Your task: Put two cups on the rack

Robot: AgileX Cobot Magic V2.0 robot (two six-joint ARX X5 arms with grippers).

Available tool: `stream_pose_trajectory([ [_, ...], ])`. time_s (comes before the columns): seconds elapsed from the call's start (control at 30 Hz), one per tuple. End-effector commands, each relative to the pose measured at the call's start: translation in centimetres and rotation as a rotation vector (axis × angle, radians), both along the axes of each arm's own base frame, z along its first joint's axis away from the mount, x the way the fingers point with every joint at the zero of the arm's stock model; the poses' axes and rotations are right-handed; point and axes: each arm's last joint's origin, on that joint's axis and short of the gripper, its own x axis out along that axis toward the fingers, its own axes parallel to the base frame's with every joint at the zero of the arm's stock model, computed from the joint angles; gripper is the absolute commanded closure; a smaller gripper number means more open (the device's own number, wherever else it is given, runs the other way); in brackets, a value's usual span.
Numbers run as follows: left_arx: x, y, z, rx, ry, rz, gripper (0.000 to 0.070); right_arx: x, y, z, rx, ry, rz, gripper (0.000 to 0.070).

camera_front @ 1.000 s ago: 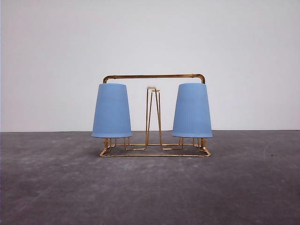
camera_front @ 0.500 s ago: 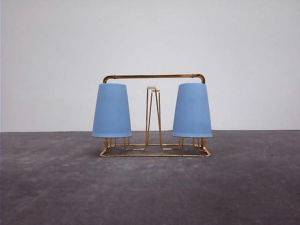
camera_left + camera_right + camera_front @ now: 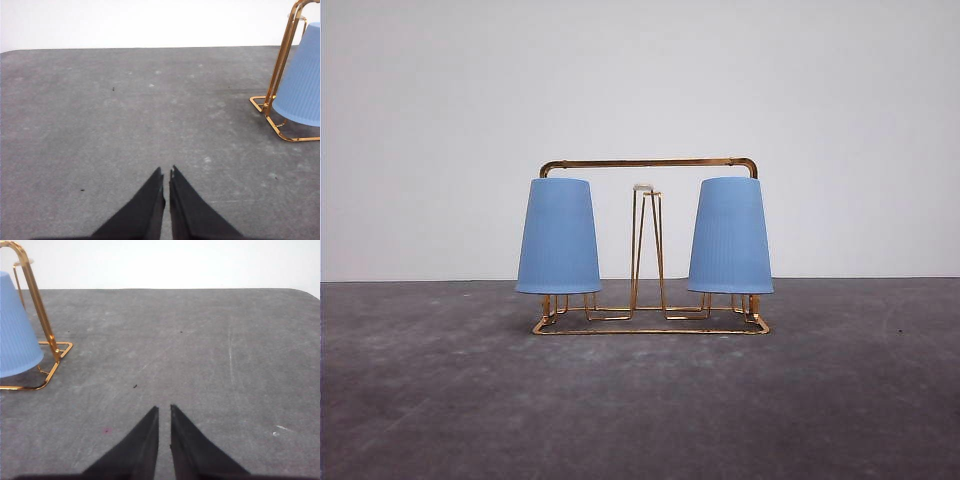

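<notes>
Nearest, our left jaws (image 3: 166, 172) and right jaws (image 3: 164, 410) sit nearly closed, empty, above bare bench (image 3: 640, 420). Mid-frame, both cups (image 3: 558, 237) (image 3: 730, 236) hang inverted on the rack (image 3: 649, 163), likely to drain.

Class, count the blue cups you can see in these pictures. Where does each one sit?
2. One cup hangs upside down at the rack's left end, the other cup at its right end.

I see two matt light-blue plastic cups (image 3: 558, 237) (image 3: 730, 236) with fine ribbing, a glossy gold metal wire rack (image 3: 648, 163), and a rough, mottled grey desk (image 3: 640, 400); my fingers (image 3: 150, 210) look matt black.
</notes>
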Motion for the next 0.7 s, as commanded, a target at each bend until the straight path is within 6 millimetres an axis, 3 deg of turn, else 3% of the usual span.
stream_pose_trajectory([
  [0.0, 0.06, 0.00, -0.49, 0.001, 0.017, 0.000, 0.0700, 0.03, -0.02, 0.02, 0.002, -0.008, -0.004, 0.0659],
  [0.67, 0.05, 0.00, -0.50, 0.001, 0.017, 0.000, 0.0700, 0.02, -0.02, 0.03, 0.002, -0.008, -0.004, 0.0659],
])
